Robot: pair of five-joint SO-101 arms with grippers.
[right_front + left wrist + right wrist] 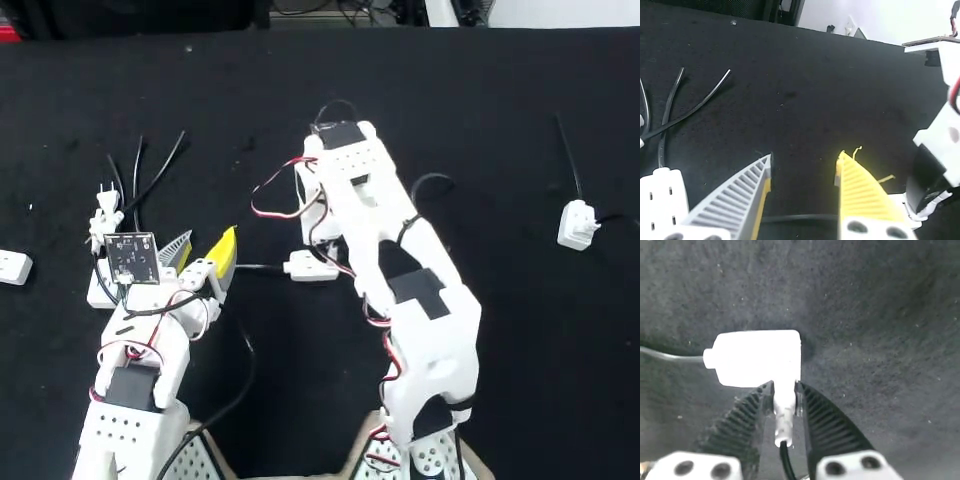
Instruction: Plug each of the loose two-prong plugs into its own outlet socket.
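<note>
Left arm, right arm: white shells, black servo blocks, red-white-black wire looms. Left tool: one grey ribbed finger, one yellow. Right tool: both fingers dark, ribbed.

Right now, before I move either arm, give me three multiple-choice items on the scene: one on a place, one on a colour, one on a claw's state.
1. The plug in the right claw rests against:
A) a yellow box
B) a person's hand
C) a white socket block

2. The left claw has fingers that are:
A) both black
B) one grey, one yellow
C) both red

3. The left claw is:
A) open
B) shut on a plug
C) shut on a socket block

Answers: 1 C, the right wrist view shows the plug's end at the block; 2 B, both colours show in the left wrist view; 3 A, its fingers stand wide apart.
</note>
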